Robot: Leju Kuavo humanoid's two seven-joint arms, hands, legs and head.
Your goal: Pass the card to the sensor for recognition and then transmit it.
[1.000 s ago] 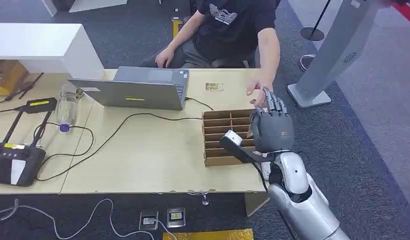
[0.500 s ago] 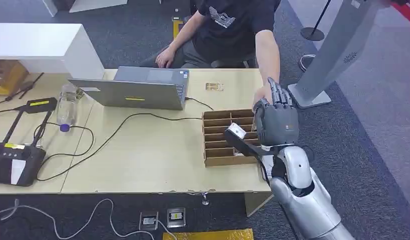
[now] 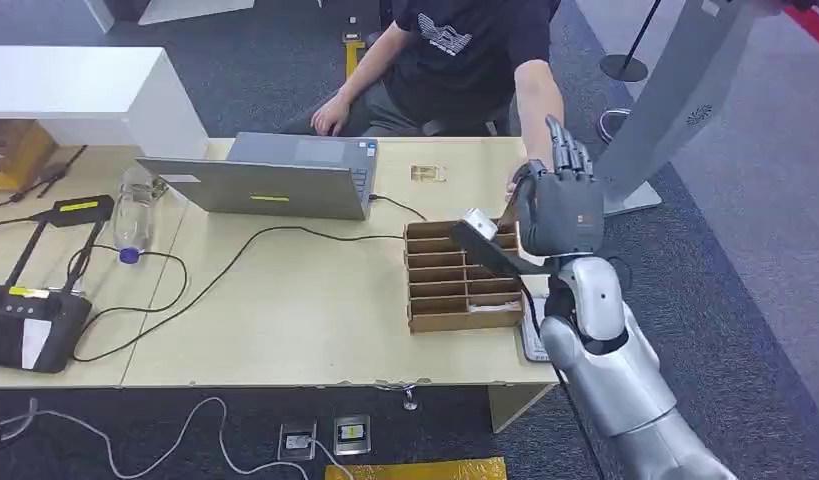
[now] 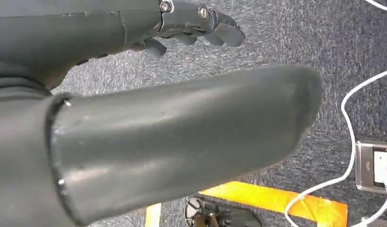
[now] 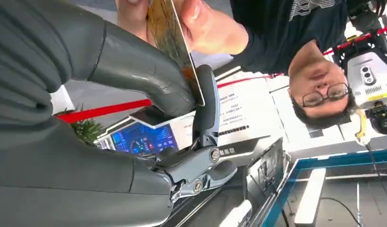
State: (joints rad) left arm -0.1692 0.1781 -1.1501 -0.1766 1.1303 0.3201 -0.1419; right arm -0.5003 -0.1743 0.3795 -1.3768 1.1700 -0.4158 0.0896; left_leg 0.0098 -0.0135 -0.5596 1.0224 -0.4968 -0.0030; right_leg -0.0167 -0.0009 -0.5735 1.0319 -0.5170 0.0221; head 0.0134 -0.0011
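The right robot hand is raised upright over the table, fingers pointing up, pinching the card between thumb and finger; a person's hand grips the card's far end. The left robot hand hangs over the floor, holding nothing, fingers loosely apart.

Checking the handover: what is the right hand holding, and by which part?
The right hand pinches the card by one end between thumb and a finger; a person's hand grips the other end.
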